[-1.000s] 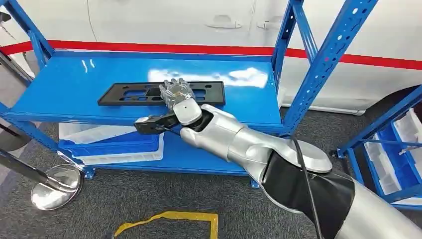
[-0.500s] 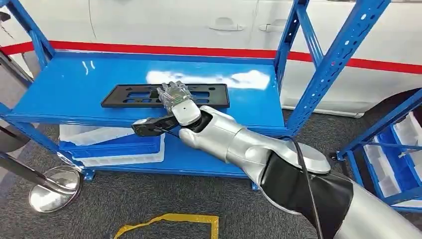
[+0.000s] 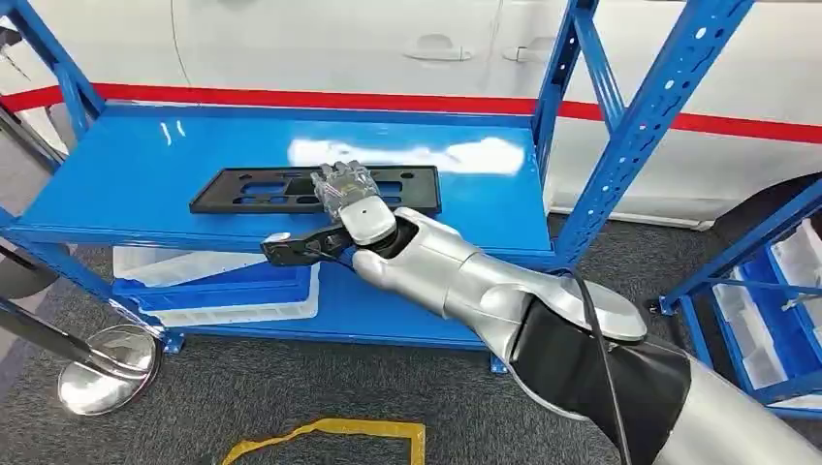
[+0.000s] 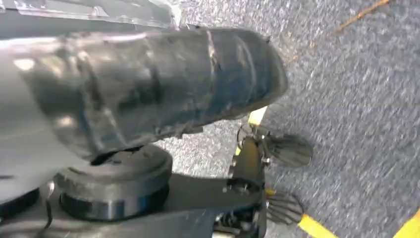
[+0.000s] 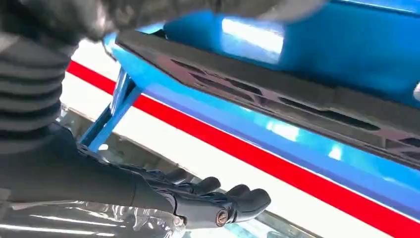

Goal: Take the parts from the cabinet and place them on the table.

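A flat black plate part [image 3: 252, 187] with cut-outs lies on the blue cabinet shelf [image 3: 126, 165]. My right hand [image 3: 347, 199] reaches over the shelf's front edge, with its fingers stretched out across the plate's middle. The wrist camera's black mount sticks out sideways below the shelf edge, and nothing is gripped. In the right wrist view the plate [image 5: 277, 101] lies along the shelf, and the dark fingers [image 5: 223, 201] are slightly bent and stand off from it. The left wrist view shows my left hand [image 4: 148, 84] as a dark blur over grey carpet; how its fingers lie is unclear.
White and blue bins [image 3: 213, 276] sit on the lower shelf. A blue upright [image 3: 630, 126] stands to the right of my arm, with a second rack of bins [image 3: 775, 329] beyond it. A chrome stand base [image 3: 107, 363] and yellow floor tape [image 3: 330, 431] lie in front.
The picture has swayed slightly. My right hand stays over the black plate with its fingers stretched out as before, and the plate lies in the same spot on the shelf.
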Action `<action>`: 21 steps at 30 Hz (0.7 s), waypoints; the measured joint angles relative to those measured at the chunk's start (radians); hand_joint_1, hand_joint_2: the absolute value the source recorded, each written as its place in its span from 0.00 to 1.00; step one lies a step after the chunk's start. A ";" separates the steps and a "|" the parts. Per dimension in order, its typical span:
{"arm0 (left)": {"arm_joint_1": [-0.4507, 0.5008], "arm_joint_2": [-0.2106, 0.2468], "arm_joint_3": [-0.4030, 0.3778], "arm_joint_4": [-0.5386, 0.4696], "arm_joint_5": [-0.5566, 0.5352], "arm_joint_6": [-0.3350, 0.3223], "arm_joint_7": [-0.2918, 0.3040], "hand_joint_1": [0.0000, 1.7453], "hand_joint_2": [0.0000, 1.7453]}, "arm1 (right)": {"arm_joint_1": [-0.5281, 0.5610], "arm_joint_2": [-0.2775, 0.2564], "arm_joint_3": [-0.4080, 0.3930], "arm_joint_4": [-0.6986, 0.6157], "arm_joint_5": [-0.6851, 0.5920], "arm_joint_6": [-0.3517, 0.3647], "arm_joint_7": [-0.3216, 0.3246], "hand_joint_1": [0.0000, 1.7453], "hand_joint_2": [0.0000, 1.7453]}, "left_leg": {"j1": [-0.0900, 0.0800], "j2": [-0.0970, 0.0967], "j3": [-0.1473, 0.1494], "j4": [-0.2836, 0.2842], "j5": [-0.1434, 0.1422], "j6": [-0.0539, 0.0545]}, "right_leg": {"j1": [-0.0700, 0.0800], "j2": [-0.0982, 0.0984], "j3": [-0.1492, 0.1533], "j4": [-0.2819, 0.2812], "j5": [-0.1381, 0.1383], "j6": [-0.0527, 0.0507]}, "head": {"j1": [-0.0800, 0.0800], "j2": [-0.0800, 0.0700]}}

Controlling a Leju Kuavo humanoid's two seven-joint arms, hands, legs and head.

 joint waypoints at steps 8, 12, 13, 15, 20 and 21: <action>-0.002 0.000 -0.002 0.000 0.000 -0.002 0.000 0.00 0.00 | 0.012 0.000 -0.002 -0.001 0.000 0.000 0.000 0.00 1.00 | 0.002 0.003 -0.080 0.138 -0.010 -0.009 | 0.003 0.002 0.009 -0.002 -0.005 -0.008 | -0.006 0.000; -0.006 0.001 -0.005 0.000 0.000 -0.003 0.003 0.00 0.00 | 0.013 -0.001 -0.008 -0.001 -0.005 0.001 0.003 0.00 1.00 | -0.009 0.002 -0.004 -0.012 0.024 0.008 | 0.007 0.003 0.007 -0.003 -0.007 0.008 | -0.005 0.000; -0.005 0.002 -0.006 0.000 0.000 -0.002 0.004 0.00 0.00 | 0.016 -0.001 -0.009 -0.001 -0.007 0.002 0.003 0.00 1.00 | -0.010 0.001 -0.005 -0.011 0.022 0.012 | 0.006 0.003 0.008 -0.005 -0.007 0.013 | -0.006 0.000; -0.004 0.003 -0.007 0.000 0.000 -0.002 0.005 0.00 0.00 | 0.018 -0.002 -0.010 -0.001 -0.008 0.002 0.003 0.00 1.00 | 0.002 0.004 0.005 -0.030 0.032 0.027 | 0.009 0.002 0.008 -0.004 -0.014 0.026 | -0.005 0.000; -0.005 0.003 -0.008 0.000 0.001 -0.002 0.006 0.00 0.00 | 0.039 -0.010 -0.020 0.000 -0.022 0.003 0.006 0.00 1.00 | -0.002 0.005 0.009 -0.031 0.030 0.043 | 0.003 -0.001 -0.132 0.287 -0.143 0.036 | 0.001 0.000; -0.003 0.003 -0.009 0.000 0.002 -0.002 0.009 0.00 0.00 | 0.050 -0.011 -0.021 0.001 -0.026 0.003 0.006 0.00 1.00 | -0.002 0.004 0.010 -0.029 0.028 0.042 | 0.002 -0.002 -0.136 0.286 -0.126 0.036 | 0.002 0.000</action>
